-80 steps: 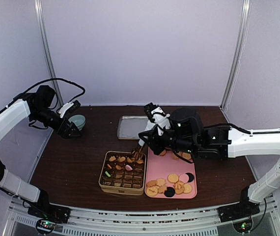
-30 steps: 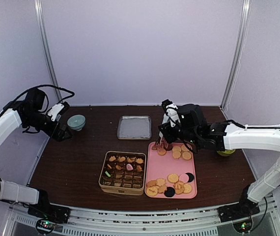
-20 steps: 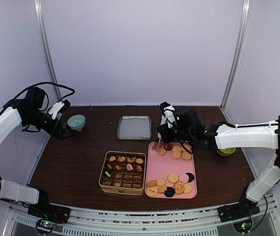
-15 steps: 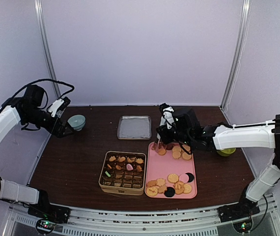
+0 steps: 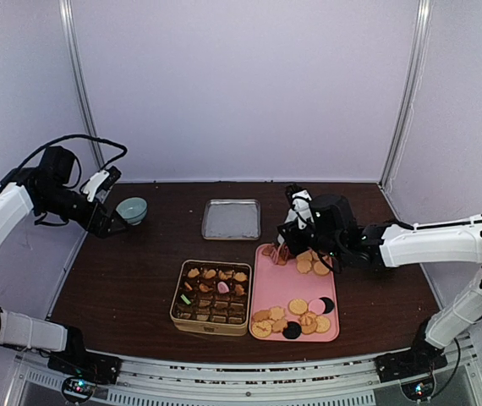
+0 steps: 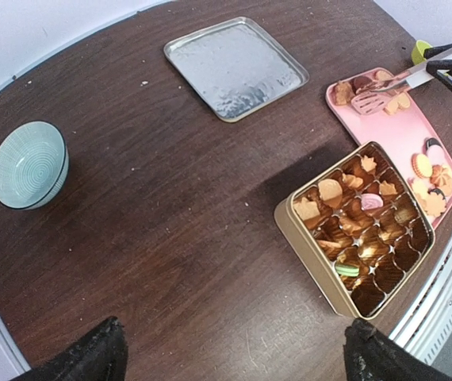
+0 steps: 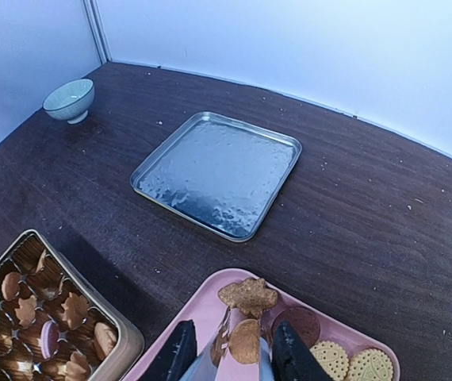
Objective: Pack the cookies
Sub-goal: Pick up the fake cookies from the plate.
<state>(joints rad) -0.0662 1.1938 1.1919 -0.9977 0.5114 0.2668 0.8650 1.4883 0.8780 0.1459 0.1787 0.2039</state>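
Once the right gripper (image 7: 230, 357) swung the tongs (image 6: 407, 77) from the box (image 6: 309, 242) to the pink tray's (image 7: 201, 308) 11 o'clock corner, they pinched narrow on one round cookie (image 7: 246, 341) — ready for packing.

On the dark brown worktop (image 5: 123, 279): a pale teal ceramic bowl (image 5: 131, 209) far left, a square silver metal tray (image 5: 231, 218) at the back, a gold compartmented tin (image 5: 210, 326) just beside a pink rectangular tray (image 5: 283, 288), slim metal tongs (image 6: 367, 101) over its far end.
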